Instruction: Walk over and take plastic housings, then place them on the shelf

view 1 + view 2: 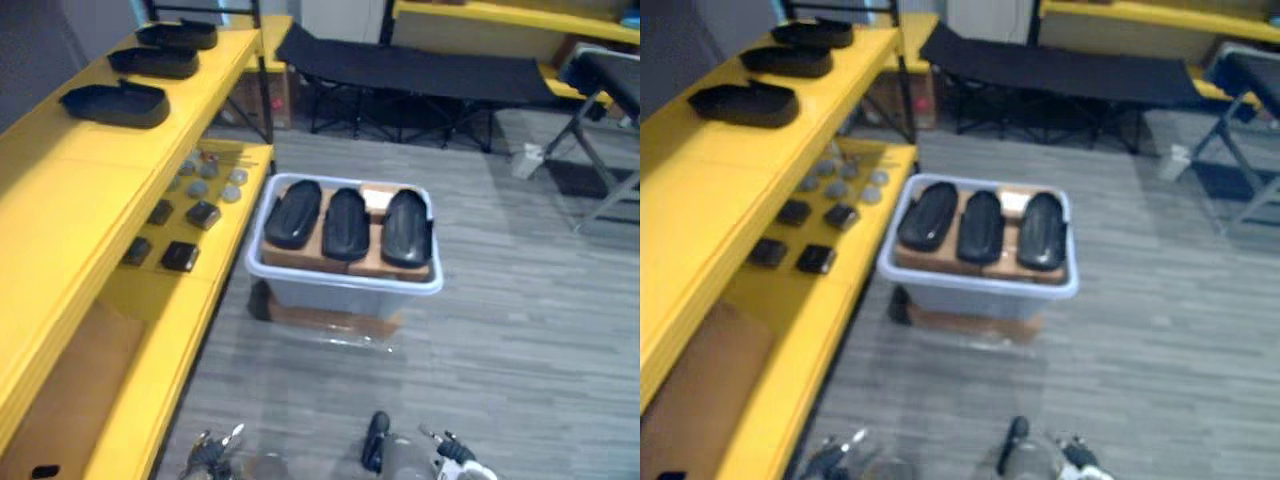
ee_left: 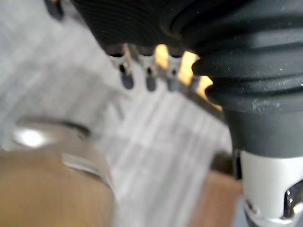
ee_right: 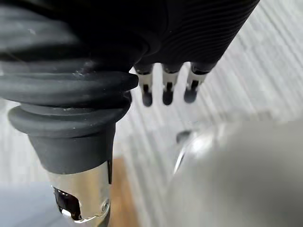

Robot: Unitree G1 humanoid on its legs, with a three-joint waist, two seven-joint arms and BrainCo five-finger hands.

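My left hand [image 2: 149, 79] hangs with its fingers straight and loose, holding nothing, above the grey plank-patterned floor [image 1: 520, 330]. My right hand [image 3: 166, 92] hangs the same way, relaxed and empty. Ahead of me on that floor stands a pale blue-grey plastic bin [image 1: 340, 297] with rounded corners and a thick rim, set on a flat brown cardboard sheet [image 1: 330, 320]. Inside it three glossy black oval plastic housings [image 1: 346, 224] lie side by side on brown blocks [image 1: 300, 252] that raise them to the rim. To my left runs a yellow shelf [image 1: 70, 200]. On its top board three black tray-shaped housings [image 1: 115, 103] sit in a row, apart from each other. On its lower board lie small dark square parts [image 1: 180, 256] and grey round discs [image 1: 205, 185]. Beyond the bin stands a black fabric cot on folding legs [image 1: 420, 70].
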